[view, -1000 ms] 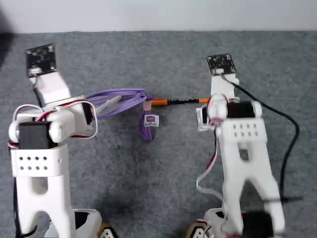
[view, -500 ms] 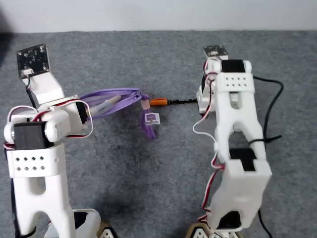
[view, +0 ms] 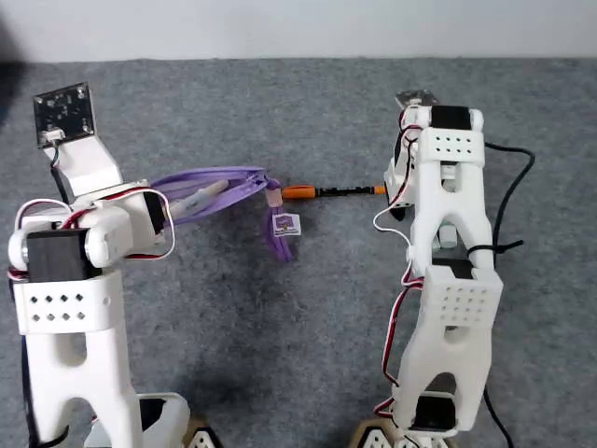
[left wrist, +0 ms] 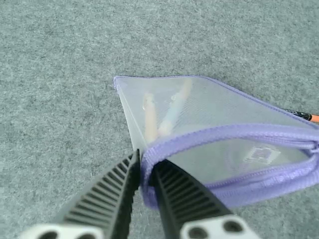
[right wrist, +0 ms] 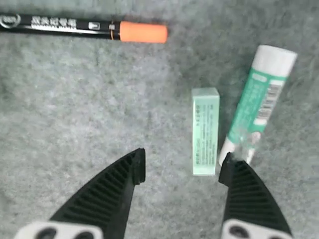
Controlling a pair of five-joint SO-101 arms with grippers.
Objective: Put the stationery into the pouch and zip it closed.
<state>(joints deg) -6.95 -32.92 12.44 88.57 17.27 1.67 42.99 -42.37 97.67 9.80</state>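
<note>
so the left gripper (left wrist: 143,162) is clamped tight on the purple zip edge of the pouch (left wrist: 209,129), which is held up over the grey table (view: 280,327) left of centre, a couple of pens showing through its clear side. The orange-capped marker (view: 336,191) sits just right of the pouch. The right gripper (right wrist: 183,158) hangs spread wide over a green eraser (right wrist: 205,130), with the glue stick (right wrist: 256,99) just beside it.

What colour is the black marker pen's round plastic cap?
Orange cap, best in right wrist view.
</note>
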